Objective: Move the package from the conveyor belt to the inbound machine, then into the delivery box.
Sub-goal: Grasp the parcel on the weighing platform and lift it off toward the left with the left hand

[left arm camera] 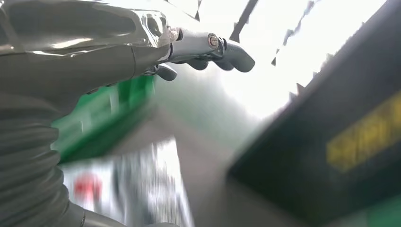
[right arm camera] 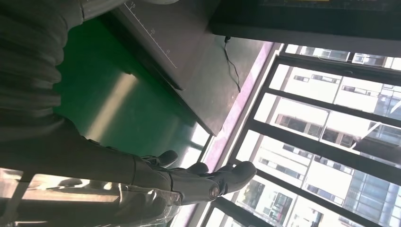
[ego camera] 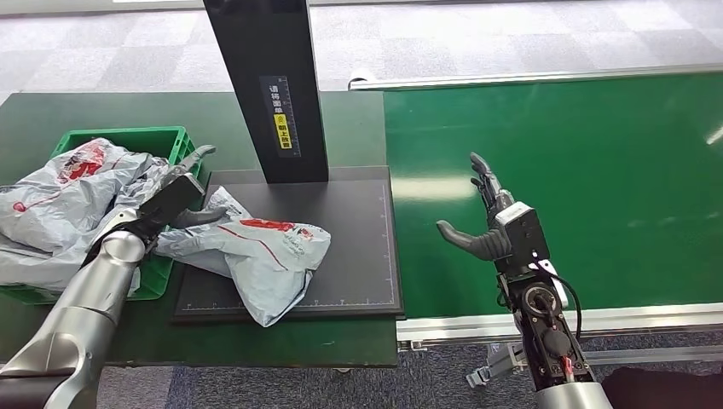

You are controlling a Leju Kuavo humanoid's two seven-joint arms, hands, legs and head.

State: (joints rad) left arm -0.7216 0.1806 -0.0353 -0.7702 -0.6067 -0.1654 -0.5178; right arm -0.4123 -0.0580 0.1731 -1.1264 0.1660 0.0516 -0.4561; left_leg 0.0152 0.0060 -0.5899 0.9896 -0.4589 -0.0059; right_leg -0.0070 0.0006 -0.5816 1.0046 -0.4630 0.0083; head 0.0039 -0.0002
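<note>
Package point(ego camera: 256, 256) lies crumpled on the inbound machine's black plate point(ego camera: 358, 256), just right of the green delivery box point(ego camera: 128, 138) heaped with grey bags point(ego camera: 60, 196). Left hand point(ego camera: 183, 192) moves above its left end, fingers spread, gripping nothing. It should probably close on a firm fold, then lift clear of the box wall and black post point(ego camera: 273, 85). Right hand point(ego camera: 486, 217) hovers open over the belt point(ego camera: 597, 187).

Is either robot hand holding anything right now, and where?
Right hand holds nothing, open above the belt. Left hand is at the package's left end; it holds nothing.
</note>
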